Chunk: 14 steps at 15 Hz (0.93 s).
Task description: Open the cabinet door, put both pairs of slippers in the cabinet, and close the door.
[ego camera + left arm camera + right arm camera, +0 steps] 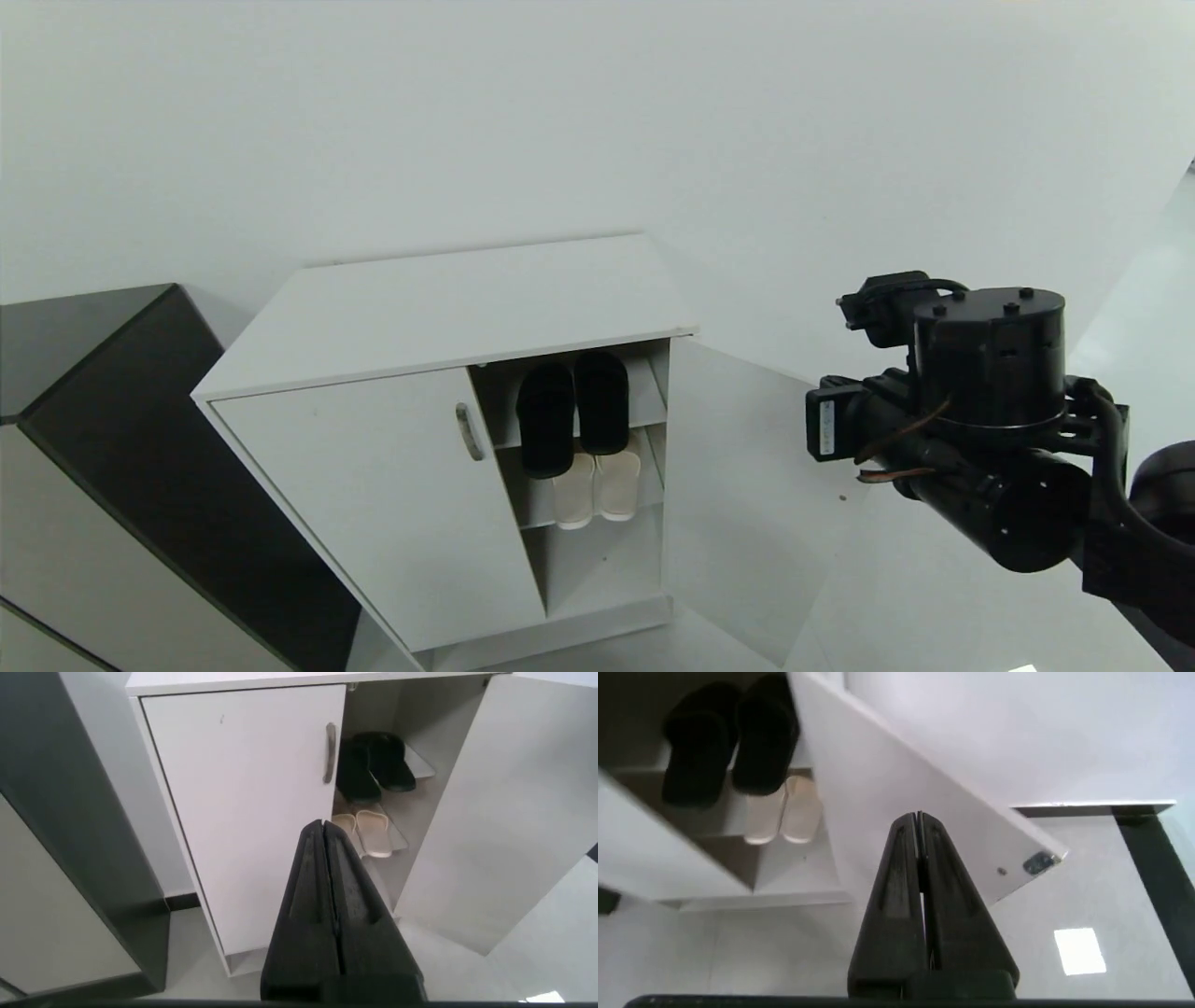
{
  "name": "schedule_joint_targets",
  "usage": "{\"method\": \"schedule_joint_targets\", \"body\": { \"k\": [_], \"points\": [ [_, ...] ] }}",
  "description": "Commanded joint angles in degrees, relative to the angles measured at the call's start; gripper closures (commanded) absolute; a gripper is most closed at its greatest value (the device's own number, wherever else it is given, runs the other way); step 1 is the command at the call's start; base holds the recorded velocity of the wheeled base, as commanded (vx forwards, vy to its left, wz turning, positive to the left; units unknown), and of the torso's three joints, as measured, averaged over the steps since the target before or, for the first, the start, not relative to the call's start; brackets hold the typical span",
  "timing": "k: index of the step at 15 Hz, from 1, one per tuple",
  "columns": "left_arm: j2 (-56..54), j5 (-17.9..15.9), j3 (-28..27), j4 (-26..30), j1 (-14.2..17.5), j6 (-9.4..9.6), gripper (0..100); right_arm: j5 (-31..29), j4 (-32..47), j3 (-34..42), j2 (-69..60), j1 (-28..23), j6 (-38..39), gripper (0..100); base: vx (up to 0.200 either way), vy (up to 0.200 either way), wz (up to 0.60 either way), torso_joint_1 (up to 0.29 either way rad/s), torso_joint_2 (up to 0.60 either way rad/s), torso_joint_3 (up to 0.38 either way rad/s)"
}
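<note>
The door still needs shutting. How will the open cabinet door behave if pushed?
The open door looks like a stiff flat panel, so it should swing rather than flex. Its face looks smooth; the shut right gripper might slide along it.

You are looking at a plain indoor room arranged like a home entrance. A white shoe cabinet (448, 308) stands against a bare white wall (560, 112), with black slippers (571, 411) and white slippers (597, 485) on its shelves. The pale floor (934, 597) is glossy, and a dark panelled unit (140, 420) stands just beside the cabinet.
</note>
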Motion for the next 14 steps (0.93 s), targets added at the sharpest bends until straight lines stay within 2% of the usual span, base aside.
{"method": "schedule_joint_targets", "body": {
  "k": [1,3,8,11,14],
  "points": [
    [0.0,0.0,0.0,0.0,0.0,-0.06,100,0.0,0.0,-1.1,1.8,-2.3,0.2,100,-0.2,0.0,0.0,0.002,0.0,0.007],
    [0.0,0.0,0.0,0.0,0.0,-0.06,100,0.2,-0.1,-1.4,2.3,-3.9,0.2,100,-0.2,0.0,0.0,0.012,0.0,0.002],
    [0.0,0.0,0.0,0.0,0.0,-0.06,100,0.5,-1.0,-4.0,4.5,-7.6,0.4,100,0.0,0.0,0.0,0.0,0.0,0.0],
    [0.0,0.0,0.0,0.0,0.0,-0.06,100,0.5,-0.5,-9.3,9.0,-11.1,3.2,100,0.0,0.0,0.0,0.0,0.0,0.0],
    [0.0,0.0,0.0,0.0,0.0,-0.06,100,2.5,-0.6,-10.6,11.4,-13.0,3.7,100,0.0,0.0,0.0,0.0,0.0,0.0]
  ]
}}
